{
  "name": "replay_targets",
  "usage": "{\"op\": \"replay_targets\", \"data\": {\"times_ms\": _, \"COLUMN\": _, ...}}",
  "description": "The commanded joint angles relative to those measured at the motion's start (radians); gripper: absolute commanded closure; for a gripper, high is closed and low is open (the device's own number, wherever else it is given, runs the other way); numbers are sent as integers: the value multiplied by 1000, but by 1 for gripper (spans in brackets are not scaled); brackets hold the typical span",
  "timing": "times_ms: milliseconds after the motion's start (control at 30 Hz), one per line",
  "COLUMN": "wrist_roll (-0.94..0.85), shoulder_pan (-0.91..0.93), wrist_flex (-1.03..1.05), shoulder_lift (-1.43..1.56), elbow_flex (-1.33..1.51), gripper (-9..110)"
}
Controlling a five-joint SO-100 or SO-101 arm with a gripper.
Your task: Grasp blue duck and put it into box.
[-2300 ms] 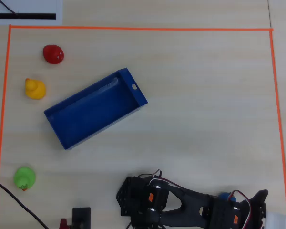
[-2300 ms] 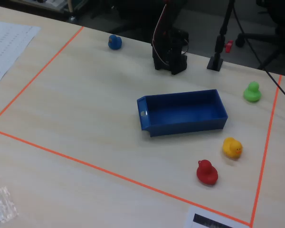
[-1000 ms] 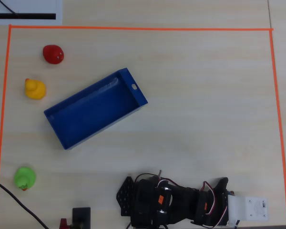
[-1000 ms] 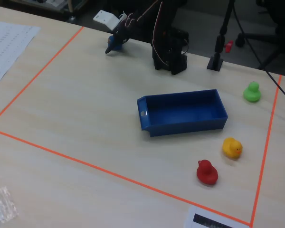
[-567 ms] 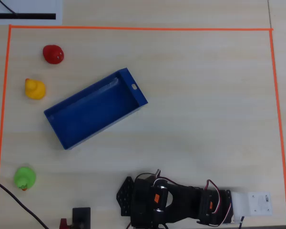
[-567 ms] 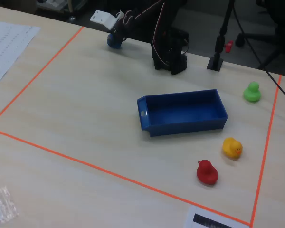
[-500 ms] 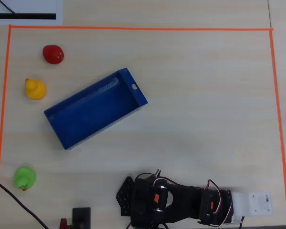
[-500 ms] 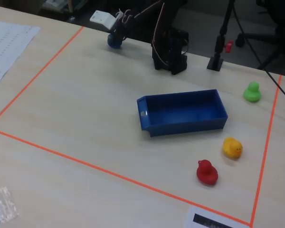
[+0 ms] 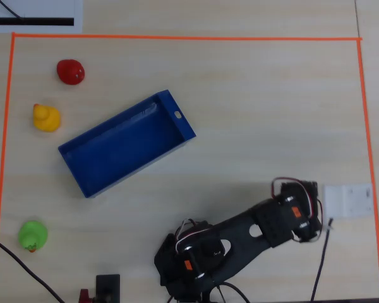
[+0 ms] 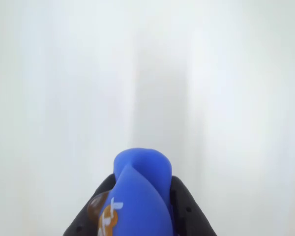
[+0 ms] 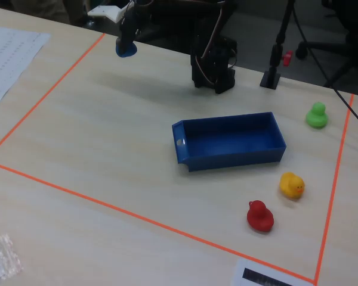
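My gripper (image 10: 141,181) is shut on the blue duck (image 10: 142,196). The duck fills the gap between the black fingers (image 10: 187,211), and its orange beak shows at the lower left. In the fixed view the gripper (image 11: 126,46) holds the duck (image 11: 126,50) high above the table's far left part, well away from the box (image 11: 232,159). In the overhead view the gripper (image 9: 298,213) is at the lower right and the duck is hidden under the arm. The box (image 9: 184,126) lies empty at an angle, left of centre.
A red duck (image 9: 70,71), a yellow duck (image 9: 46,117) and a green duck (image 9: 33,235) stand left of the box. Orange tape (image 9: 177,38) frames the work area. A white mount is fixed to the gripper. The arm's base (image 11: 213,62) stands at the near edge.
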Motion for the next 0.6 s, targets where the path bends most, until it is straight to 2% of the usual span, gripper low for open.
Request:
{"op": "replay_targets", "data": {"times_ms": 0, "wrist_roll": 215, "shoulder_pan": -503, "wrist_flex": 187, "shoulder_lift": 72, "elbow_flex": -112, "gripper": 101}}
{"op": "replay_targets", "data": {"times_ms": 133, "wrist_roll": 425, "shoulder_pan": -900, "wrist_flex": 232, "shoulder_lift": 28, "elbow_flex": -172, "gripper": 101}}
{"op": "replay_targets", "data": {"times_ms": 233, "wrist_roll": 535, "shoulder_pan": -1124, "wrist_flex": 207, "shoulder_lift": -75, "elbow_flex": -206, "gripper": 101}}
{"op": "replay_targets", "data": {"times_ms": 433, "wrist_roll": 698, "shoulder_pan": -1436, "wrist_flex": 117, "shoulder_lift": -324, "elbow_flex": -272, "gripper": 101}}
{"op": "replay_targets", "data": {"times_ms": 567, "wrist_roll": 741, "shoulder_pan": -1591, "wrist_flex": 117, "shoulder_lift": -437, "elbow_flex": -318, "gripper": 101}}
